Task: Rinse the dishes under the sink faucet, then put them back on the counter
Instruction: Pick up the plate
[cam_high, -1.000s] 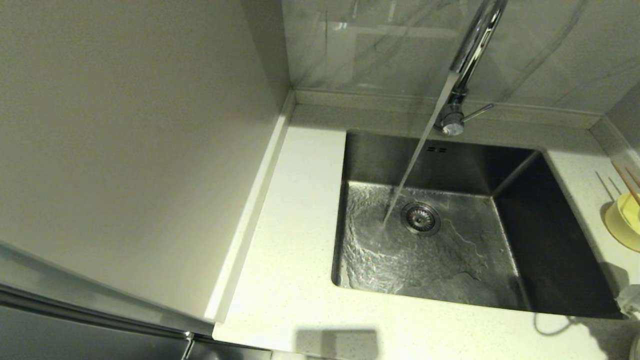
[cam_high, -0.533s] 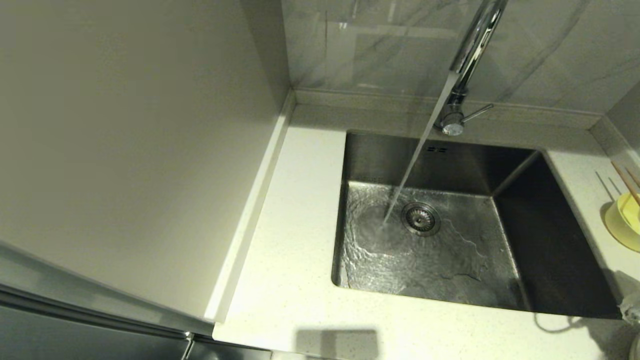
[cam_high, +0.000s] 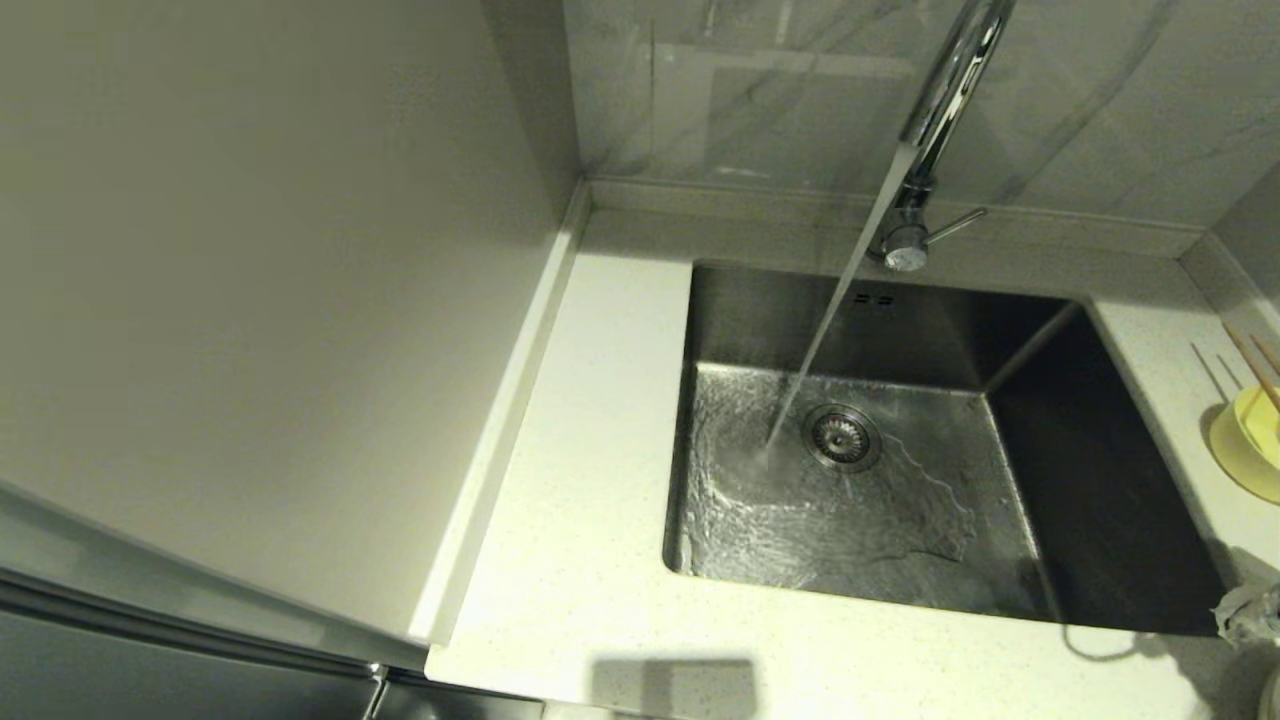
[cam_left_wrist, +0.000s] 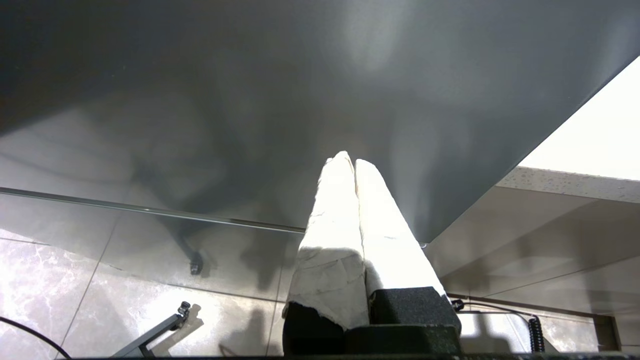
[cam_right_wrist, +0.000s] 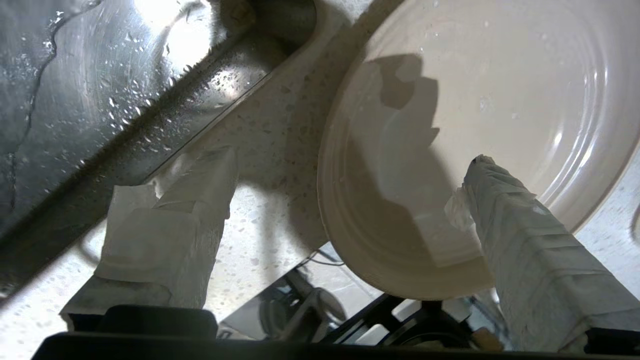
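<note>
The cream-white plate (cam_right_wrist: 500, 90) lies on the speckled counter (cam_right_wrist: 270, 150), its near rim hanging past the counter's front edge. My right gripper (cam_right_wrist: 350, 160) is open around that rim: one wrapped finger (cam_right_wrist: 525, 235) is over the plate's inside, the other over bare counter beside the sink (cam_right_wrist: 75, 100). In the head view only one of its fingers (cam_high: 1243, 612) shows, at the right edge. The pale yellow bowl (cam_high: 1250, 440) sits on the counter (cam_high: 600, 560) at the far right with wooden chopsticks (cam_high: 1255, 365) leaning in it. Water streams from the chrome faucet (cam_high: 950, 80). My left gripper (cam_left_wrist: 350, 162) is shut and empty, parked low.
The steel sink (cam_high: 1100, 480) fills the middle, with a round drain strainer (cam_high: 842, 436) and water spreading over its floor. A tall pale panel (cam_high: 250, 300) borders the counter on the left. Grey-veined wall tiles (cam_high: 1100, 100) stand behind the faucet.
The right gripper's finger at the head view's right edge has shifted slightly inward towards the sink. Water keeps running; the bowl and chopsticks have not moved.
</note>
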